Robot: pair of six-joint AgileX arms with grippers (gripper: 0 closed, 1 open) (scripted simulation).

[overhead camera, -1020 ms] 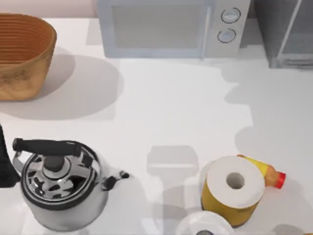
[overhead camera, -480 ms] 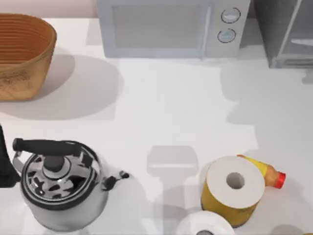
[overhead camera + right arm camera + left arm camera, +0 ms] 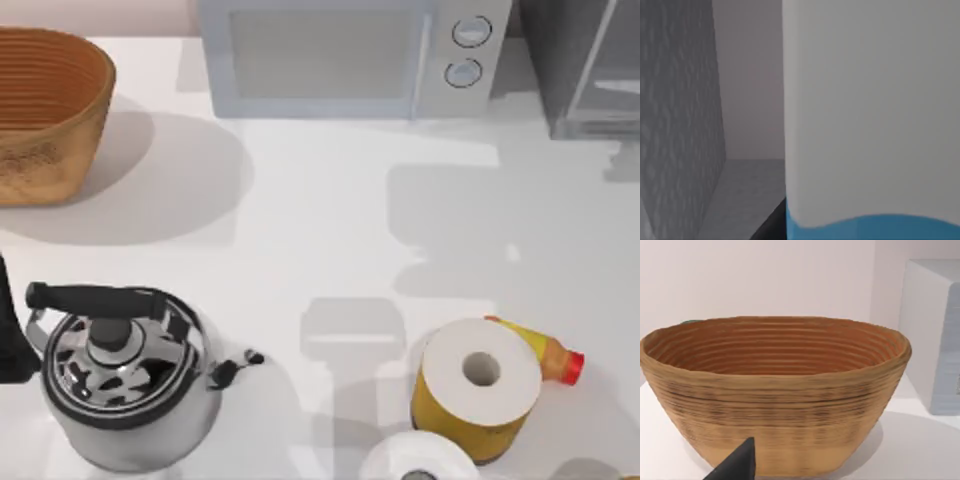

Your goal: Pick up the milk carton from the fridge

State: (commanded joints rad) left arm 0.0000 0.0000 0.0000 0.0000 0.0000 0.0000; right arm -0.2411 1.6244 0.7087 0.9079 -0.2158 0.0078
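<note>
A white milk carton point(image 3: 870, 115) with a sky-blue lower panel is seen close up. Two paper rolls point(image 3: 480, 372), one kettle point(image 3: 125, 375), one basket point(image 3: 45, 110) are counted. Neither end effector's state can be told.

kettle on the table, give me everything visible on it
The kettle stands upright at the top view's lower left, on the white table. Its squat round body looks like polished metal with dark reflections. A domed lid carries a dark knob at its centre, and a black handle arches across the top, fixed at both sides. A short spout with a small dark tip points toward the right. Nothing touches it but the table; a dark arm part sits just to its left.
</note>
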